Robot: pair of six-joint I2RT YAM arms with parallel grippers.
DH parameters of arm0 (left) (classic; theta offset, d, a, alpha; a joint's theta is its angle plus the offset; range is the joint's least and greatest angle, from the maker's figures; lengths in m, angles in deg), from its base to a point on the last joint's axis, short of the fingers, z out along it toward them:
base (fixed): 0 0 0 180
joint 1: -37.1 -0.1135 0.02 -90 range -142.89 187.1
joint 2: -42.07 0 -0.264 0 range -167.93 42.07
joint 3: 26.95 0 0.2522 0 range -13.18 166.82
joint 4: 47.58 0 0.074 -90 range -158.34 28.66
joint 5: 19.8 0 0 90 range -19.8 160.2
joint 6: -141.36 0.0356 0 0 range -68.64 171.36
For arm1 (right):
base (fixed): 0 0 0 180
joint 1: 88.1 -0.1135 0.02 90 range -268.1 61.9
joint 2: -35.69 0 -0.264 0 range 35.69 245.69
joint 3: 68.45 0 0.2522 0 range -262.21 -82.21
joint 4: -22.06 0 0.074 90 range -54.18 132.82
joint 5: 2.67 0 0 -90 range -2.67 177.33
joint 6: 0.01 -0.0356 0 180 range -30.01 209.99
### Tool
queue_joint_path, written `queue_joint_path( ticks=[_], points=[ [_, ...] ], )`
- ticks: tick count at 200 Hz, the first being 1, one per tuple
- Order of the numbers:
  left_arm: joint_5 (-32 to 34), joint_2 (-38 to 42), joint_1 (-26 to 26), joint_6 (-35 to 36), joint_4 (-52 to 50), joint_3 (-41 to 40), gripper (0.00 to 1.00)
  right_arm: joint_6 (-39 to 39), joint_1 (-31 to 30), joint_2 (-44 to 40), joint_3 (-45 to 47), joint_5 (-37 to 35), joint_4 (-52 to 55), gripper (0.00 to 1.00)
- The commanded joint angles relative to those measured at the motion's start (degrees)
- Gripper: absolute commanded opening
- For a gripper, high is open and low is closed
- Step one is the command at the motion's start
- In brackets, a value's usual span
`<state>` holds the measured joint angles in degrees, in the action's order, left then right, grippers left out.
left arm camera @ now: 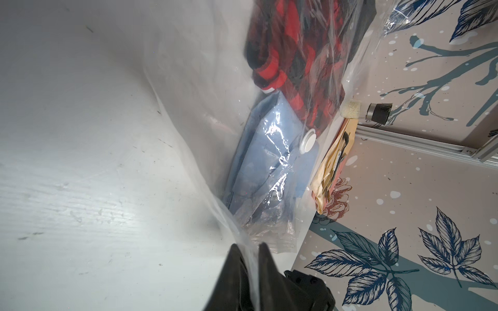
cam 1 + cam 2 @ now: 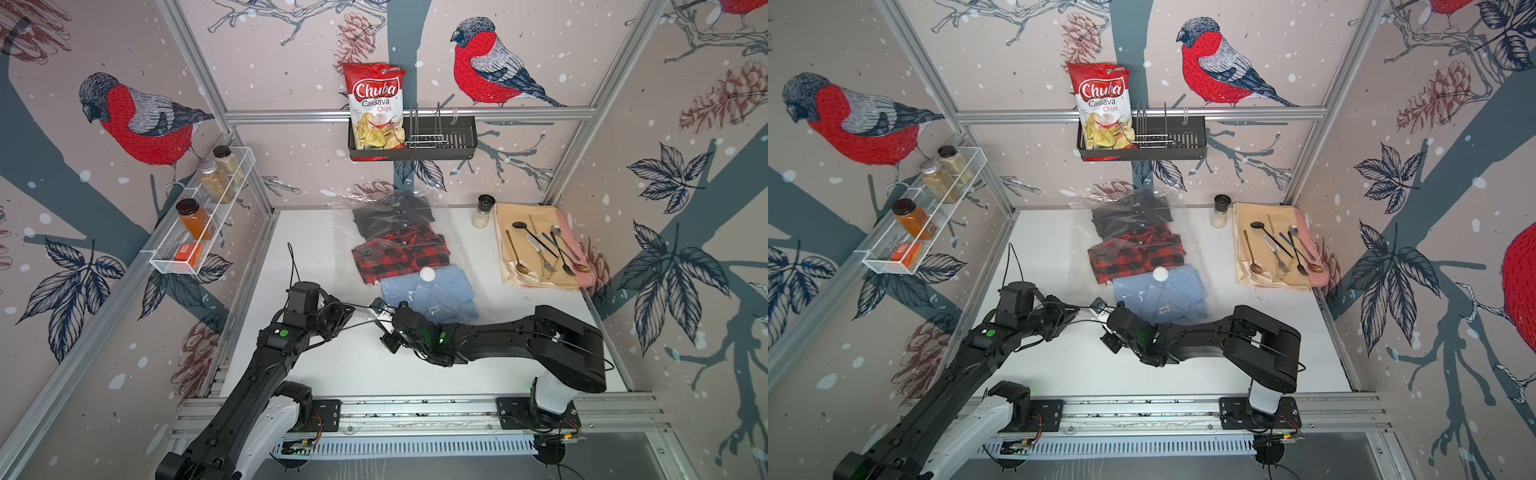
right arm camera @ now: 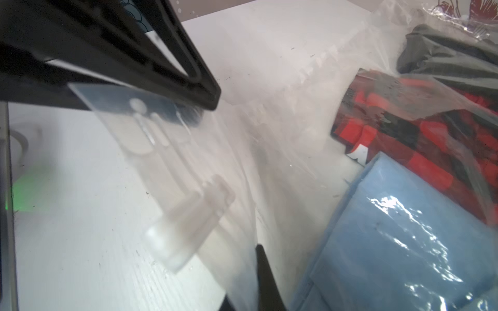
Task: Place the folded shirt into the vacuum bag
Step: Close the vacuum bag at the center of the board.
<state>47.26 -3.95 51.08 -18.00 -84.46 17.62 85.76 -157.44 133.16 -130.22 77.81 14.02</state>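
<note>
Right gripper point(image 3: 248, 285) pinched shut on bag point(image 1: 194, 150) edge, probably steadying mouth. Left gripper point(image 1: 249, 249) narrowly parted, film loose between fingers. Blue shirt point(image 2: 432, 291) just beyond fingertips, already inside.

place: robot lab cell dressed as a home | frame: aluminium profiles point(image 2: 291, 115), near rail point(image 2: 415, 409) bearing two robot arms point(image 2: 519, 336) | walls: printed bird wallpaper point(image 2: 490, 66) | props: spice rack point(image 2: 164, 262) left, chips bag point(image 2: 374, 104) in far basket point(image 2: 457, 153), cutlery point(image 2: 540, 249) on mats point(image 2: 519, 216) right
</note>
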Motion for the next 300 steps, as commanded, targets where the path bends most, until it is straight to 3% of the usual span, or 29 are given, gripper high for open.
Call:
queue_joint_path(
  ticks=[1, 13, 22, 41, 75, 100, 124, 174, 218, 245, 300],
  points=[
    [4.5, 0.1, -0.1, 4.7, 3.7, 0.7, 0.57, -3.7, 3.3, -2.0, 1.0, 8.6, -1.2, 0.06],
    [6.5, 1.0, -0.1, 8.6, 6.5, 0.5, 0.84, -5.1, 6.2, -2.8, 1.1, 14.0, -1.1, 0.06],
    [6.5, 2.0, -0.1, 12.9, 11.6, -0.7, 0.95, -6.0, 8.5, -3.1, 1.1, 18.3, -0.7, 0.06],
    [2.7, 4.3, -0.1, 22.8, 26.1, -4.4, 0.96, -7.4, 13.4, -3.1, 0.6, 26.7, 0.1, 0.05],
    [0.1, 2.5, -0.1, 32.5, 48.9, -10.1, 0.96, -8.1, 19.5, -1.9, -1.1, 38.0, 2.4, 0.04],
    [-6.8, -6.3, 0.1, 36.7, 64.4, -10.9, 0.96, -8.8, 23.1, -1.1, -1.9, 43.8, 3.2, 0.04],
    [-16.5, -15.7, 0.1, 43.1, 70.6, -8.4, 0.96, -8.8, 26.1, -0.7, -2.5, 48.6, 4.2, 0.04],
    [-36.8, -32.9, 0.1, 52.8, 64.9, 3.0, 0.96, -6.2, 29.5, 1.2, -6.0, 53.7, 9.9, 0.04],
    [-38.2, -37.1, 0.1, 61.4, 52.9, 8.9, 0.93, -5.6, 30.1, 2.4, -8.1, 55.1, 11.9, 0.04],
    [-39.3, -40.2, 0.0, 62.7, 49.9, 11.3, 0.81, -5.4, 30.5, 3.3, -9.1, 56.2, 12.6, 0.03],
    [-40.9, -41.2, -0.4, 62.9, 47.6, 12.9, 0.46, -5.2, 31.9, 3.5, -9.4, 57.4, 13.0, 0.02]
  ],
)
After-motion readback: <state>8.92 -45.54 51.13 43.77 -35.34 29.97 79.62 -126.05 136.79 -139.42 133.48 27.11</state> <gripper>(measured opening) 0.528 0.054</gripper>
